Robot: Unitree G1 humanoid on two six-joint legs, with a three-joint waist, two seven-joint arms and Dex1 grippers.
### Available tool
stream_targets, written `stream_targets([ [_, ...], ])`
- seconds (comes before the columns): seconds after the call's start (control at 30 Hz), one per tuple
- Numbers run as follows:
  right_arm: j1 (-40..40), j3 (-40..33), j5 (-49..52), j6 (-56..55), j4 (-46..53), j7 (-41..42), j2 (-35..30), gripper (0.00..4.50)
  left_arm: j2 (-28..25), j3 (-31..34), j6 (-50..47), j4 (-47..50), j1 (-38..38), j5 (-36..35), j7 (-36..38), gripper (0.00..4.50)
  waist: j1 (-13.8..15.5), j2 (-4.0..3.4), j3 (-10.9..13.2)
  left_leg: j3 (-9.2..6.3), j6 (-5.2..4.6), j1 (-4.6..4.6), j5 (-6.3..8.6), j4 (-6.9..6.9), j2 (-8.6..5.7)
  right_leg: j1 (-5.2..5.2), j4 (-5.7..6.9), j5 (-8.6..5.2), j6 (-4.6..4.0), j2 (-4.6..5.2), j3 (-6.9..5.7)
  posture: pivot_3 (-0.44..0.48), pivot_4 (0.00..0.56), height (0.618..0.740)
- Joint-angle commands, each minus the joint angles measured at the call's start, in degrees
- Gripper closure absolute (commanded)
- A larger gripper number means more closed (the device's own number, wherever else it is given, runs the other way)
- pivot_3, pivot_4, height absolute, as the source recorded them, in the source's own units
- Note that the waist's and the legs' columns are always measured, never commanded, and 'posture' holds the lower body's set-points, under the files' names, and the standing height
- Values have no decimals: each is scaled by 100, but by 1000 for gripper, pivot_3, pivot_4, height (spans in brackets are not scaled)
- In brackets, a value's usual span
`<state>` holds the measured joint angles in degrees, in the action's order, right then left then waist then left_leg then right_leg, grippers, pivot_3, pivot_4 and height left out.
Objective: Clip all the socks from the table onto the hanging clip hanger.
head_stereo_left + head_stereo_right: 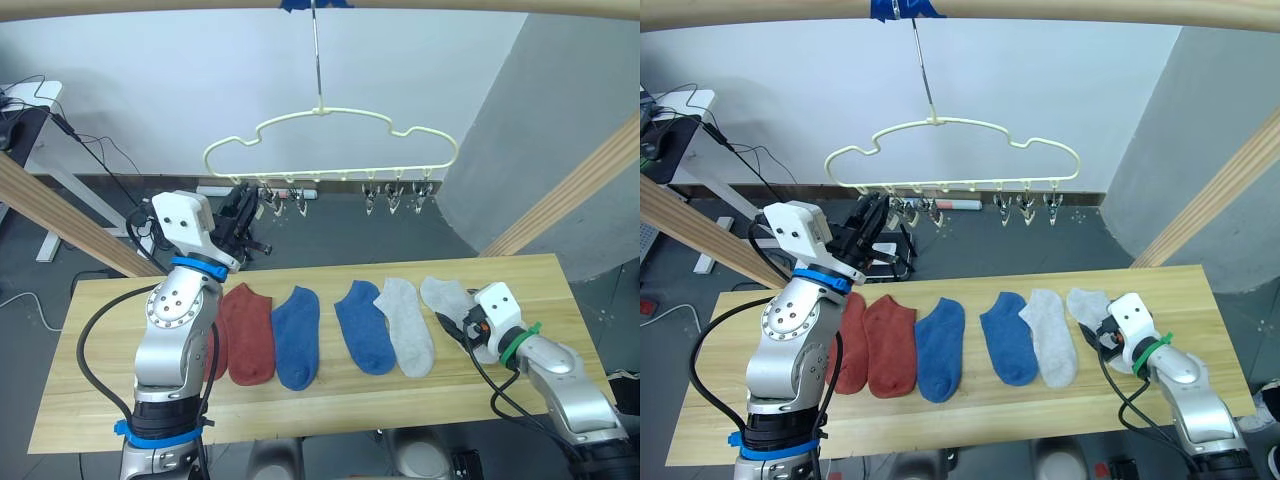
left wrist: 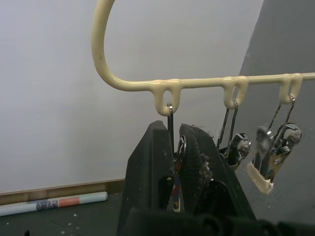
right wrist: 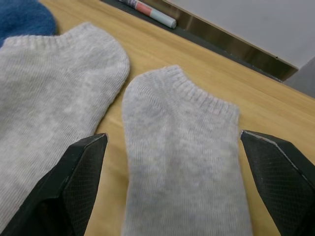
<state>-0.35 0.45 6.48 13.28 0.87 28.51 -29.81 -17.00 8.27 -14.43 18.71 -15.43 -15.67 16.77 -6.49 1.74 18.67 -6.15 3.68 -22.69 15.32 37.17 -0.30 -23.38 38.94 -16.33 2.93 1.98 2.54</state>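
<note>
Left eye view: six socks lie in a row on the table (image 1: 520, 275), none yet clipped, so the whole task remains. From the left gripper's side run two rust-red socks (image 1: 250, 332), two blue socks (image 1: 297, 335) and two light grey socks (image 1: 408, 325). The clip hanger (image 1: 330, 150) hangs from a wooden pole above, all its clips bare. The left gripper (image 1: 240, 215) is raised to the hanger's end clip; the outermost red sock is mostly hidden behind this arm.

Right eye view: the right gripper (image 1: 1098, 333) rests low over the outermost grey sock (image 1: 1090, 305) at the far end of the row; the sock's toe is covered by the gripper.

Left wrist view: the left gripper's fingers (image 2: 147, 172) are pressed together on the end clip (image 2: 179, 150), whose wire rises between them to the hanger's loop. Whether the clip's mouth is forced open cannot be made out. Two further clips hang just beside.

Right wrist view: the right gripper's fingers (image 3: 81, 164) stand wide apart, the outermost grey sock lying flat between them, cuff pointing away, not yet gripped. Its neighbour lies just outside one finger.
</note>
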Motion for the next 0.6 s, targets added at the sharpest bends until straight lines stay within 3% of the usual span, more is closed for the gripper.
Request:
stream_targets([
  [0.03,-114,78,-103,-292,-450,82,97,0,-110,86,-123,357,-44,-213,106,4337,0,0,1,0,0,0,0,0,0,0,-1,0,0,0,0,-212,356,740],
  [0.13,-308,66,-107,-204,-882,5,274,0,-197,109,-254,419,-48,-328,168,4337,3,1,4,-1,0,-1,0,-1,0,0,-2,0,0,2,-1,-196,358,740],
  [0.23,-453,9,-81,60,-1148,-89,413,584,-277,132,-395,480,-74,-448,235,4337,-1,2,4,1,0,2,0,1,1,0,1,0,-1,2,1,-192,358,740],
  [0.6,-257,87,-177,-97,-1027,38,361,4489,-633,541,-1585,872,-249,-1694,444,4337,11,6,7,-5,0,1,0,1,1,2,1,1,0,2,-3,-188,359,740],
])
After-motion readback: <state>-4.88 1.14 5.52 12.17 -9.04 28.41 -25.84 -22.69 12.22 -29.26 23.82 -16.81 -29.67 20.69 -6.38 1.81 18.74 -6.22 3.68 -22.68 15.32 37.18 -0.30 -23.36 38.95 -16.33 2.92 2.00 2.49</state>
